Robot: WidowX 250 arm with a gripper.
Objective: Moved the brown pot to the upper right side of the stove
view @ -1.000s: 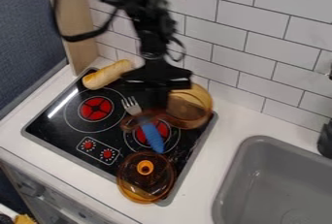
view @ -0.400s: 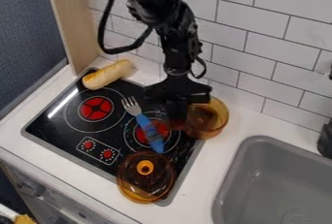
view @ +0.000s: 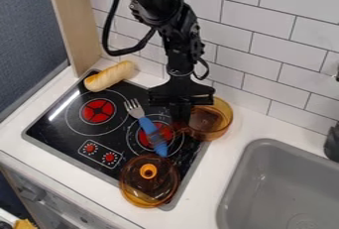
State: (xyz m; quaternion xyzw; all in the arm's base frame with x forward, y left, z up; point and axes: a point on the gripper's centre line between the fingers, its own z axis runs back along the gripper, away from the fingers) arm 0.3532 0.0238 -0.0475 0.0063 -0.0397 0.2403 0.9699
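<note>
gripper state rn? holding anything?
Gripper: down at the brown pot, on its image-left side; open, closed or holding can't be told from this view.

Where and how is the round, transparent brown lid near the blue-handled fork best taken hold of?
Probably by its orange knob, from straight above: the lid lies with this knob facing up, near its middle, while its wide round body offers less to pinch.
</note>
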